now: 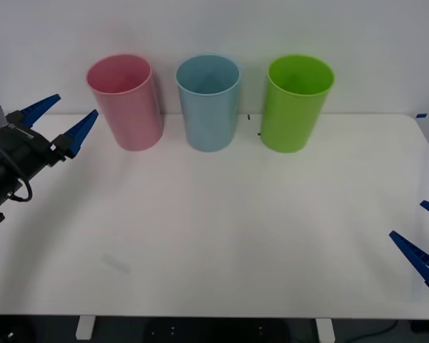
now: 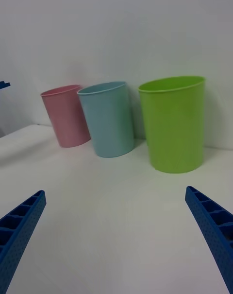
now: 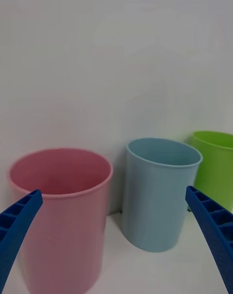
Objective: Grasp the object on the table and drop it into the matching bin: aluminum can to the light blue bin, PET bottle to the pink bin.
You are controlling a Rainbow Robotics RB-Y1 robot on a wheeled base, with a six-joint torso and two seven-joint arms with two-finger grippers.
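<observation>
No aluminum can or PET bottle is in view on the white table (image 1: 222, 236). At the back stand the pink bin (image 1: 125, 103), also seen close up (image 3: 60, 216), and to its right the light blue bin (image 1: 209, 103) (image 3: 160, 192). My left gripper (image 1: 75, 107) (image 3: 114, 191) hangs open and empty, raised just left of the pink bin and pointing at its rim. My right gripper (image 1: 407, 219) (image 2: 115, 192) is open and empty, raised above the table's right edge, facing the light blue bin (image 2: 109, 119) and pink bin (image 2: 67, 114) from afar.
A bright green bin (image 1: 294, 103) (image 2: 174, 124) (image 3: 216, 163) stands right of the light blue one. All three bins line up along the back edge in front of a white wall. The front and middle of the tabletop are bare.
</observation>
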